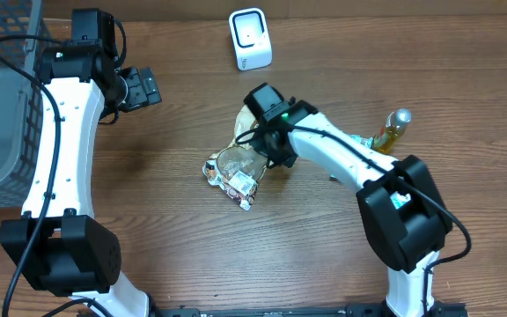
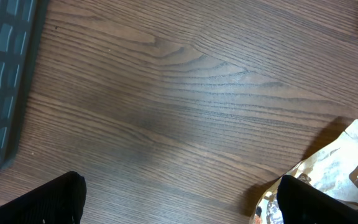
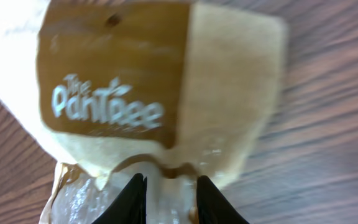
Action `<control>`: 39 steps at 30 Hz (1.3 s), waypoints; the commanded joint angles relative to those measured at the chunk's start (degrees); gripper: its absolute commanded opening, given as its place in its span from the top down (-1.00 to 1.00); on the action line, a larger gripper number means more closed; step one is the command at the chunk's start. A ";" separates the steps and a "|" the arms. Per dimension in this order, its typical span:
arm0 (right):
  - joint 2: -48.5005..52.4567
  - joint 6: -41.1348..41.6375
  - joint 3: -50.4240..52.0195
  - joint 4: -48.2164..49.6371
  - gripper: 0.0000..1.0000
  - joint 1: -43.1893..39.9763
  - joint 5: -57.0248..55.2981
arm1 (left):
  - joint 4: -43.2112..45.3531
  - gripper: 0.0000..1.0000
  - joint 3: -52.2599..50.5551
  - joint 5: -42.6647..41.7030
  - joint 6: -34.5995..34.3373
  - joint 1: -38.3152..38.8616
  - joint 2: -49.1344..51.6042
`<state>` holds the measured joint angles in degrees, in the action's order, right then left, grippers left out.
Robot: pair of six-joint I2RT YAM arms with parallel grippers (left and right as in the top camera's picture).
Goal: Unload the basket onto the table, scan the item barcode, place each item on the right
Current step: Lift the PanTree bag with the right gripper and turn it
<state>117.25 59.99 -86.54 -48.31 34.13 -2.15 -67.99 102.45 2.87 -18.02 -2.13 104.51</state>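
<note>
The item is a crinkly snack bag (image 1: 232, 169) with a brown "The Pantree" label (image 3: 110, 93), lying mid-table. My right gripper (image 1: 274, 157) sits at the bag's right end. In the right wrist view its fingertips (image 3: 170, 178) stand close together, opening over the clear and cream wrapper. I can make out a barcode on the bag's white label in the overhead view. My left gripper (image 1: 148, 86) hangs open over bare wood at the upper left. In the left wrist view its fingers (image 2: 48, 202) are spread wide, and the bag's corner (image 2: 340, 162) shows by the right one.
A white scanner stand (image 1: 250, 39) is at the back centre. A bottle with amber liquid (image 1: 393, 129) lies to the right, behind the right arm. A dark mesh basket (image 1: 3, 106) holding a grey tray fills the left edge, and its wall shows again (image 2: 5, 81).
</note>
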 commanded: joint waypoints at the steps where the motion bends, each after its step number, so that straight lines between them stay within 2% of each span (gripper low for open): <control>1: -3.37 -0.63 -1.33 -0.50 0.51 -1.70 0.79 | -0.13 -0.99 -0.02 0.50 0.02 0.17 0.20; 2: -3.65 -1.60 -1.33 -0.39 0.50 -2.36 0.83 | -0.11 -0.99 -0.04 0.50 0.02 0.17 0.20; 4: -4.13 -4.04 -1.33 0.52 0.26 -3.78 0.79 | -0.13 -0.98 -0.02 0.50 0.02 0.17 0.20; 7: -4.11 -9.79 -1.33 3.74 0.02 -5.84 0.85 | -0.11 -0.99 -0.04 0.50 0.02 0.17 0.20; 11: -4.09 -18.71 -1.25 7.76 -0.18 -7.28 0.79 | -0.11 -0.99 -0.04 0.50 0.02 0.17 0.20; 14: -3.74 -24.96 -1.18 10.86 -0.24 -7.21 0.76 | -0.11 -0.99 -0.04 0.52 0.02 0.17 0.20; 19: -1.46 -28.48 -1.05 11.69 -0.35 -6.71 1.22 | -0.11 -0.99 -0.04 0.50 0.02 0.17 0.20; 26: 0.85 -28.79 0.68 10.43 -0.55 -6.71 11.91 | -0.11 -0.99 -0.04 0.50 0.02 0.17 0.20; 39: 0.85 -28.79 0.68 -1.01 -0.70 -5.05 23.39 | -0.11 -0.99 -0.04 0.50 0.02 0.17 0.20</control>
<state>117.60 31.51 -86.21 -48.99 27.79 17.58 -67.99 102.45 2.87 -18.02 -2.13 104.51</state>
